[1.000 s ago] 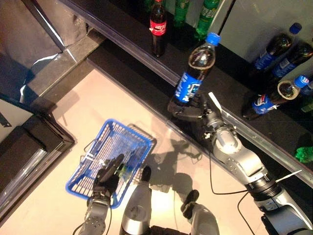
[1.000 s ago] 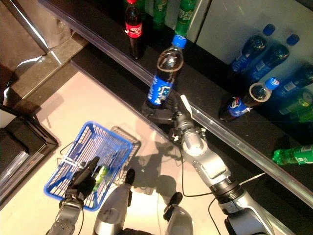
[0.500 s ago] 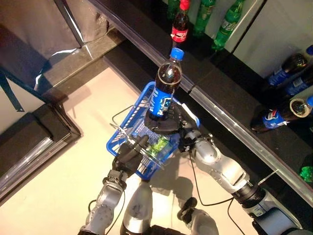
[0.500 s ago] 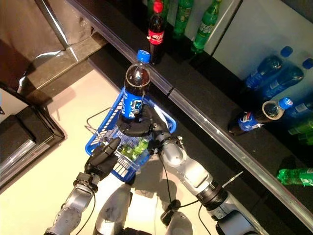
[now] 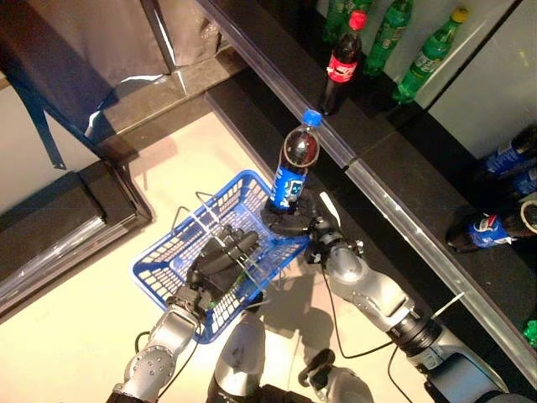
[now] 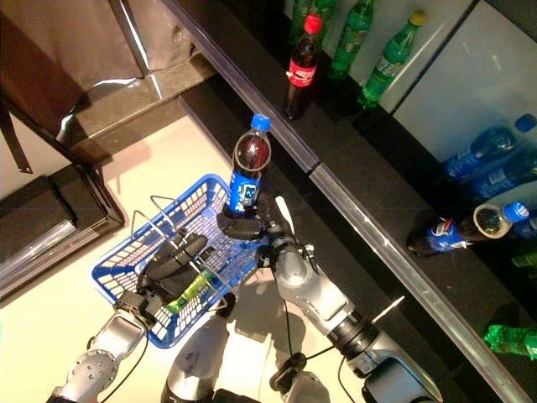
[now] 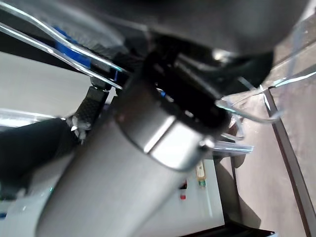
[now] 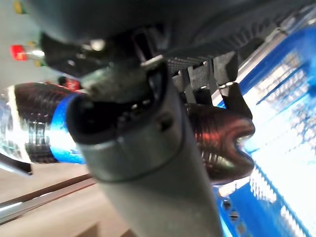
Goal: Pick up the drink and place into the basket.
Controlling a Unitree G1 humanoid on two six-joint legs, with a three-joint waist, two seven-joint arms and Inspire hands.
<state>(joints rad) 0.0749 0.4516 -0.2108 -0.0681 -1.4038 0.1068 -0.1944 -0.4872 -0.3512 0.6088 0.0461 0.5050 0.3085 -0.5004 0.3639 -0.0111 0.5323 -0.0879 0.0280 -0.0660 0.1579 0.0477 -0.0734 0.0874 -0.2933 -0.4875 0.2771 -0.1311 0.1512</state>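
A dark cola bottle (image 5: 294,164) with a blue cap and blue label stands upright in my right hand (image 5: 289,223), which is shut round its base. It hangs over the far right corner of the blue wire basket (image 5: 168,256). In the right wrist view the fingers (image 8: 212,74) curl round the bottle (image 8: 39,118), with the basket (image 8: 291,98) just beyond. My left hand (image 5: 220,262) reaches over the basket's near side and grips its wire handles. A green bottle (image 6: 189,290) lies inside the basket.
A dark shelf behind a metal rail (image 5: 403,210) runs across the back. On it stand a red-capped cola bottle (image 5: 342,63) and green bottles (image 5: 394,29); blue-labelled bottles (image 5: 487,227) stand at the right. A dark low step (image 5: 75,218) borders the pale floor at left.
My right hand has carried the bottle from the shelf rail over to the basket and lowered it to the far corner. My left hand has raised the basket towards it. The camera has shifted too.
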